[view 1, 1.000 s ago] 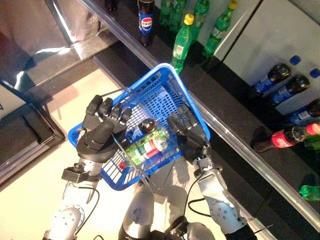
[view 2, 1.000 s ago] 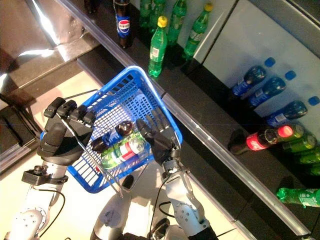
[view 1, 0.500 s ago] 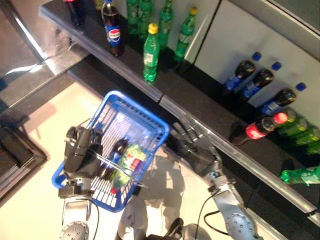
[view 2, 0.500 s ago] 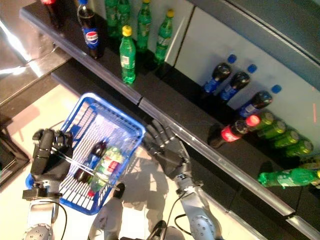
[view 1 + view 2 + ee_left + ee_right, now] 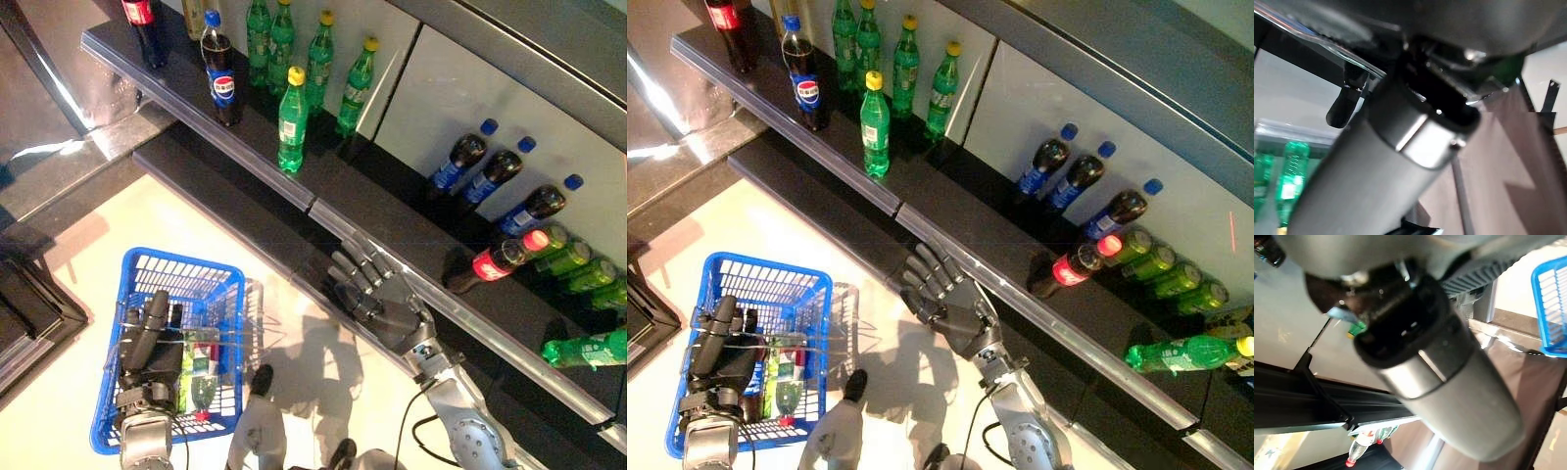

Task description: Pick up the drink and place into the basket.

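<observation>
Hanging low at the robot's left in the left eye view, the blue basket (image 5: 162, 274) holds a green drink bottle (image 5: 203, 364), with the left robot hand (image 5: 147, 351) curled round its wire handle (image 5: 221, 334). The right eye view shows the right robot hand (image 5: 945, 299) spread open and empty beside the shelf (image 5: 950, 211). Both wrist views show mostly arm casing, so neither adds to the hands' state.

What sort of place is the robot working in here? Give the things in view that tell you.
Probably a shop's drinks aisle or a mock-up of one: rows of green plastic bottles and dark cola bottles line a long black shelf, and the left hand carries a blue plastic shopping basket.
</observation>
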Controlling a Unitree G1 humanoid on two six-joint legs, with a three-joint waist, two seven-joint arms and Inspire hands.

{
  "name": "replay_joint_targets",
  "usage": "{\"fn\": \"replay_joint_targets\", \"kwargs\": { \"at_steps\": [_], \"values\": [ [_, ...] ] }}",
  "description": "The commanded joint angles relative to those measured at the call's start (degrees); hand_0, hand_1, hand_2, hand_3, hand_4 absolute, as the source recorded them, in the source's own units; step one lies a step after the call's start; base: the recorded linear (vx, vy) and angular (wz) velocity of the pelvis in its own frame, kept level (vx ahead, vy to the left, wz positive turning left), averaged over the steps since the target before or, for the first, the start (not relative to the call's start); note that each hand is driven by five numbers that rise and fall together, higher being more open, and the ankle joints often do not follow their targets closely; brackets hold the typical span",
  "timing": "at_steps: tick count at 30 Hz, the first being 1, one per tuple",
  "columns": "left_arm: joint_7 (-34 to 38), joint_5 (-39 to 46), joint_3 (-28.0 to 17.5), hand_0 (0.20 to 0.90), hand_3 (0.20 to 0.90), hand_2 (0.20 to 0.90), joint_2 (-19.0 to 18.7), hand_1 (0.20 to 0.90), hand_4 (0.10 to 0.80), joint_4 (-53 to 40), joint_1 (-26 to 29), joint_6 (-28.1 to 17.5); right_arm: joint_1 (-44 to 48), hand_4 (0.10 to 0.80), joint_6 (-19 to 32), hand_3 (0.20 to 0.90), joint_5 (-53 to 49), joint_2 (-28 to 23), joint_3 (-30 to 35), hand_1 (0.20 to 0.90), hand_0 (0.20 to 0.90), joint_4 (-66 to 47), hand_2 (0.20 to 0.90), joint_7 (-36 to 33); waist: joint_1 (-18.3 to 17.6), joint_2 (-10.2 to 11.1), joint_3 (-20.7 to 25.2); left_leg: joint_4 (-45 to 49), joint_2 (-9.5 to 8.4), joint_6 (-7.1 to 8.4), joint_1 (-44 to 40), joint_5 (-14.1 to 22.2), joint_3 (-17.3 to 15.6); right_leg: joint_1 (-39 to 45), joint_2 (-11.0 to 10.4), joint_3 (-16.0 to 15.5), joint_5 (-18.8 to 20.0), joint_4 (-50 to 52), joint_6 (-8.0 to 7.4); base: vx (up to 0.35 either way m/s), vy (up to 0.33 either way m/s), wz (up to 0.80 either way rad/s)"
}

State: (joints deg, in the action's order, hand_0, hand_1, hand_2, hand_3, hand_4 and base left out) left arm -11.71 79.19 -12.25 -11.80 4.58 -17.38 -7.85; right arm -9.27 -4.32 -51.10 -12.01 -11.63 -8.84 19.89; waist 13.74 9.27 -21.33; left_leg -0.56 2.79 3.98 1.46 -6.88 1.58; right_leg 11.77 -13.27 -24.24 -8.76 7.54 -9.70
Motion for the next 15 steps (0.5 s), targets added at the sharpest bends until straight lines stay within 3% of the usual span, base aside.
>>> {"fn": "replay_joint_targets", "kwargs": {
  "at_steps": [1, 9, 15],
  "values": [
    [-8.31, -4.37, 3.31, 0.300, 0.200, 0.300, 0.27, 0.300, 0.100, -9.60, 4.89, -4.06, -2.06, 0.800, 1.86, 0.900, 0.70, -4.38, -2.99, 0.900, 0.900, 1.93, 0.900, 7.32, -2.56, -6.74, 16.29, -1.88, 1.45, 1.08, -5.65, 2.93, -3.09, -2.74, 2.51, 1.31, 6.45, -2.54, 2.24, -0.046, -0.017, -0.13],
    [-1.89, -10.23, 1.79, 0.300, 0.200, 0.300, 0.38, 0.300, 0.100, 13.08, 5.94, -8.29, -4.05, 0.800, 2.91, 0.900, 10.64, -5.85, -4.75, 0.900, 0.900, 16.07, 0.900, 7.61, -4.64, -7.10, 16.61, -3.88, 2.18, 1.52, -5.52, 2.27, -6.14, -3.37, 2.29, 2.64, 7.81, -4.91, 1.57, -0.063, -0.021, -0.12],
    [1.45, -14.91, 2.64, 0.300, 0.200, 0.300, 0.68, 0.300, 0.100, 35.87, 12.15, -9.00, -2.22, 0.800, 9.43, 0.900, 25.60, -4.91, -6.48, 0.900, 0.900, 38.54, 0.900, -1.80, -6.97, -7.68, 16.55, -4.44, 2.52, 1.89, -5.13, 2.48, -8.03, -3.82, 1.70, 3.11, 8.67, -6.07, 1.08, -0.044, -0.004, -0.16]
  ]
}}
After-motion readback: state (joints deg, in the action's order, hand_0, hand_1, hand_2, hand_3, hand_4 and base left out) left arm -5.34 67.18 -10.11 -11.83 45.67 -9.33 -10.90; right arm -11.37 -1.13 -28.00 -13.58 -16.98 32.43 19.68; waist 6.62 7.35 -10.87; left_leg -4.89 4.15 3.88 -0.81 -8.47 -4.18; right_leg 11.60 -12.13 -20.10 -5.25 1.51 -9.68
